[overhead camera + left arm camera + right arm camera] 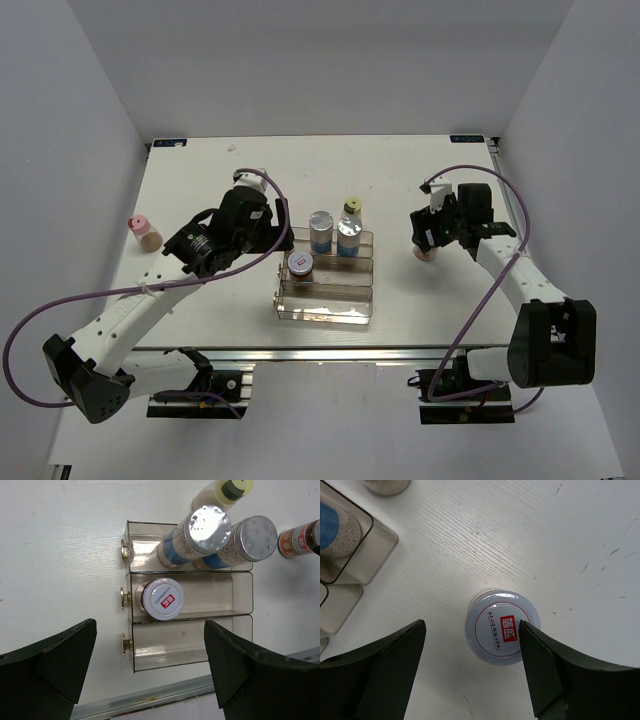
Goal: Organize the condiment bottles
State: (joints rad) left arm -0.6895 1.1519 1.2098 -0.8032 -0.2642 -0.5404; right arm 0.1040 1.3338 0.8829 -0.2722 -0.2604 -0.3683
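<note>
Fingers of right gripper flank the loose white-red-lid jar; left gripper hangs open by the rack

Right gripper: jaws spread, tilted down at a slant, loose white-red-lid jar upright on the table between them. One fingertip overlaps the lid edge in the wrist view; can't tell if it touches.

The clear rack sits near that jar, to its left, not touching.
- Far tier: two silver-lidded bottles with blue labels, side by side.
- Middle tier: second white-red-lid jar, at the handle end.

Yellow-green-cap bottle stands on the table just behind the rack. Pink-cap bottle is well off to the left, near the table edge.

Left gripper: jaws wide, holding nothing, raised at the rack's left side with the wrist camera looking down on the tiers.

Left arm runs diagonally from its base towards the rack, with a purple cable looping alongside. Right arm rises from its base and bends left at the wrist.
</note>
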